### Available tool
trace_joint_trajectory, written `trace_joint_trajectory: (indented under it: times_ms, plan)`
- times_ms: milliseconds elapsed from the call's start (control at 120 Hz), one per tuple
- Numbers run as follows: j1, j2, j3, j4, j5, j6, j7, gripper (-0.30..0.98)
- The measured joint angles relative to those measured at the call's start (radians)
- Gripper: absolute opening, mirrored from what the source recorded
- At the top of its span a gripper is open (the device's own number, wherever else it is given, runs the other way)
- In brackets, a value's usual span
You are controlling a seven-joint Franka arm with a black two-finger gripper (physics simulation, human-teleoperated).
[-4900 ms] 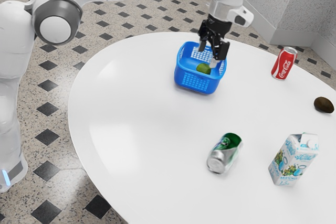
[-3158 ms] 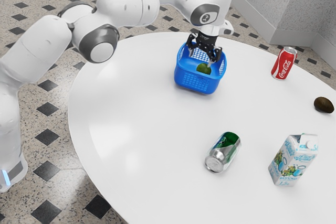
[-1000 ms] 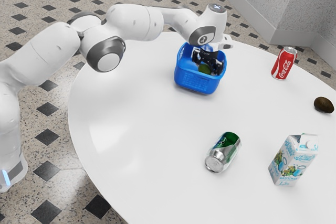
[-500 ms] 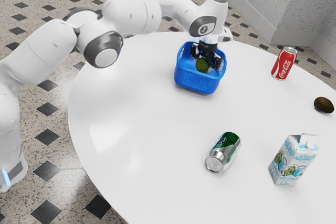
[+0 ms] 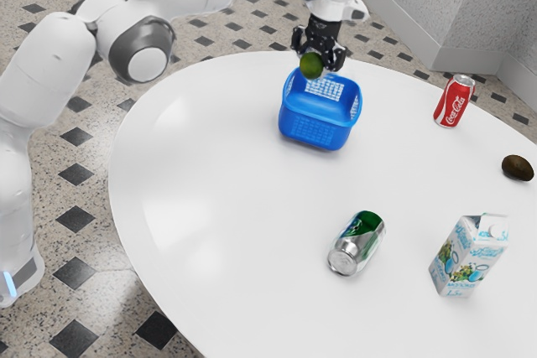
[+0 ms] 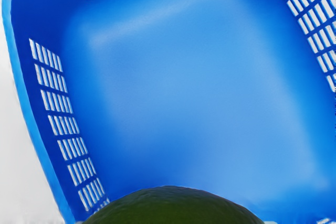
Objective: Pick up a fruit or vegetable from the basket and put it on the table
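A round green fruit is held up in the air by the pincer, above the blue basket. The pincer is closed on it, with its two sides kept apart by the fat fruit. The picking part looks done, and the carrying part is in hand. Next, the fruit should be moved sideways past the basket's rim, then lowered softly onto the white surface and let go. The rim could be bumped if the fruit is dropped too low too soon. Being round, the fruit might roll, so it should be set down gently. A green and silver can is tipped on its side, and a milk carton is stood near it. A red can and a dark fruit are found farther off, and these should be kept away from.
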Motion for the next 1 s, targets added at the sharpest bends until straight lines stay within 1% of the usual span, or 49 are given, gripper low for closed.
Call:
trace_joint_trajectory:
  times_ms: [50, 100, 158, 258, 308, 417, 550, 625, 717, 842, 1000]
  plan:
    - [-0.004, -0.05, -0.002, -0.057, -0.001, -0.04, 0.0, 0.34]
    - [-0.01, -0.141, -0.005, -0.185, -0.002, -0.052, 0.001, 0.34]
    - [-0.031, -0.219, -0.01, -0.301, 0.0, -0.054, -0.001, 0.34]
    - [-0.089, -0.307, -0.016, -0.444, 0.006, -0.042, -0.008, 0.33]
    - [-0.113, -0.327, -0.021, -0.484, 0.013, -0.03, -0.014, 0.33]
    - [-0.184, -0.338, -0.027, -0.507, 0.031, -0.009, -0.03, 0.33]
    - [-0.19, -0.338, -0.028, -0.51, 0.042, 0.005, -0.047, 0.34]
    - [-0.188, -0.337, -0.029, -0.512, 0.043, 0.009, -0.058, 0.48]
    - [-0.188, -0.336, -0.029, -0.514, 0.043, 0.013, -0.069, 0.58]
    - [-0.189, -0.337, -0.03, -0.521, 0.044, 0.016, -0.081, 0.64]
    - [-0.201, -0.342, -0.053, -0.525, 0.04, 0.006, -0.094, 0.67]
